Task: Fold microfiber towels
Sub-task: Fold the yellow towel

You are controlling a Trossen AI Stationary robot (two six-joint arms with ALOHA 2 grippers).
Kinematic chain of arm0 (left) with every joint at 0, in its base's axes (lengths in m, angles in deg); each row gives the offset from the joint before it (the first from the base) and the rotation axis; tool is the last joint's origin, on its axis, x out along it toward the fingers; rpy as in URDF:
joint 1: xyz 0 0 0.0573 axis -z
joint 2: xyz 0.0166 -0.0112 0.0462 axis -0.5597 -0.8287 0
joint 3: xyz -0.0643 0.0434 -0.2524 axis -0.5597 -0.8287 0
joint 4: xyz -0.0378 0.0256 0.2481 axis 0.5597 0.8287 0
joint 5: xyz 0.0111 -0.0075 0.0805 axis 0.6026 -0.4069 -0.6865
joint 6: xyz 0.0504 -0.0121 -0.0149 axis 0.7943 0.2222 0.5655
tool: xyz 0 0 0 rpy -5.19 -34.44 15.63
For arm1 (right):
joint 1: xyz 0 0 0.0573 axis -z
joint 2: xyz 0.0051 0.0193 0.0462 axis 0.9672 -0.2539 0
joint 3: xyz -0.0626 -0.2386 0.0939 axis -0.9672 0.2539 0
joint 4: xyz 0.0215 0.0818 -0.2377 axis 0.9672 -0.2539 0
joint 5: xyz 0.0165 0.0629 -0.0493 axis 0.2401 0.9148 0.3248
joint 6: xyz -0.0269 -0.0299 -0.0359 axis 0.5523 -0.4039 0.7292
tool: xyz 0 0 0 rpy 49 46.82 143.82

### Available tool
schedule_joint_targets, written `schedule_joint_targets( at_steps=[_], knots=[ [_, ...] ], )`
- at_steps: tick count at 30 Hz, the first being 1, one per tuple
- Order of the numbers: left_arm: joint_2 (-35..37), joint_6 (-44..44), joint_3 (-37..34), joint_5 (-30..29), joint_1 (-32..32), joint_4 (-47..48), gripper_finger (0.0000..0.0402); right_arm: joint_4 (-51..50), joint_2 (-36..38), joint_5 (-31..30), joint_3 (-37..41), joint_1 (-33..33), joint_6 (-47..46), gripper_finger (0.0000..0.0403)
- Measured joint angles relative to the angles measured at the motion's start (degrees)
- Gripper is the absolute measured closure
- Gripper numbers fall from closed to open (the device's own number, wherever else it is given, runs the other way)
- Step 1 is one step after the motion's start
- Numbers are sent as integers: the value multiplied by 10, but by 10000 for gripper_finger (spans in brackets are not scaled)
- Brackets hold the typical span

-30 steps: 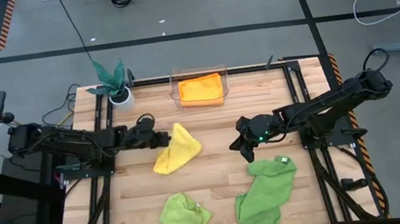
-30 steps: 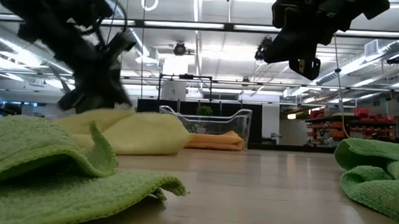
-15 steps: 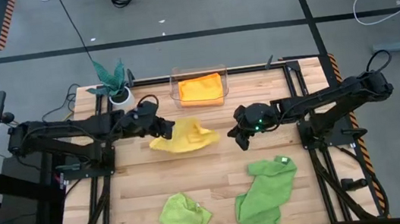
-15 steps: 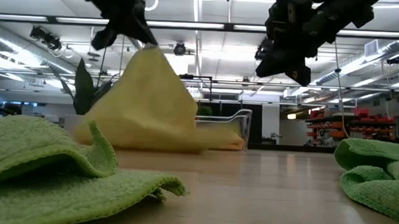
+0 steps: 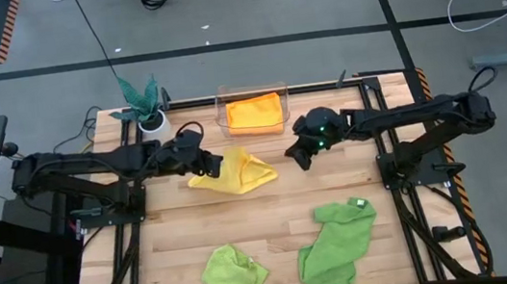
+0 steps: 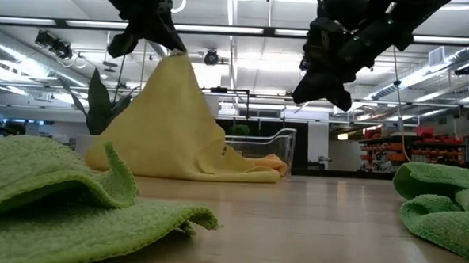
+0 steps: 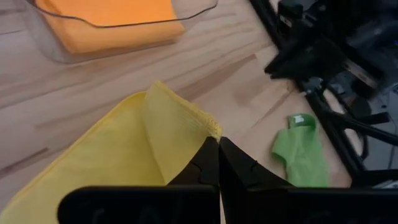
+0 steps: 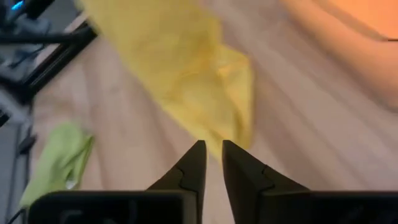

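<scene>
Gripping one corner of the yellow towel [image 5: 235, 173], my left claw [image 5: 205, 160] is clamped together on the plush cloth and holds that corner raised. The towel hangs from it in a soft cone, its lower edge spread on the wooden table [image 5: 274, 227] in front of the clear plastic bin [image 5: 253, 109]. An orange towel [image 5: 254, 113], folded flat, lies inside that bin.

My right claw [image 5: 298, 159] hovers above the table just beside the yellow towel's free edge, fingers [image 8: 194, 163] a narrow gap apart and holding nothing.

A lime green towel [image 5: 234, 269] lies crumpled near the front edge of the table. The larger mid-green towel [image 5: 338, 240] lies bunched to its right, a small white tag showing at its upper corner. Bare planks separate the two green towels from the yellow one. A teal-leaved plant [image 5: 143, 103] in a white pot stands at the far left corner.
</scene>
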Motion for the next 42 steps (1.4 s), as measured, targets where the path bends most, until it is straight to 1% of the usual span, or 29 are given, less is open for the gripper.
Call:
schedule_joint_targets(
  at_steps=[4, 8, 12, 19, 24, 27, 30, 42],
  knots=[
    [-1, 2, 0, 1, 0, -12, 400, 23, -44, 9, -1, -28, 2, 310],
    [-2, 3, -1, 2, 0, -30, 400, 29, -104, -12, -24, -45, -19, 294],
    [-2, 3, -1, 2, 0, -52, 400, 39, -163, -16, -69, -52, -15, 293],
    [-2, 3, -1, 2, 2, -63, 400, 38, -266, -20, -180, -52, -3, 297],
    [-2, 6, 0, 2, 2, -75, 400, 26, -323, -16, -242, -50, -13, 297],
    [-2, 6, 0, 2, 2, -72, 400, 19, -342, -15, -261, -50, -37, 298],
    [-2, 10, 0, 2, 2, -72, 400, 14, -353, -15, -263, -50, -55, 298],
    [-2, 20, 0, 2, 2, -78, 400, 39, -350, -35, -260, -42, -138, 298]
  ],
)
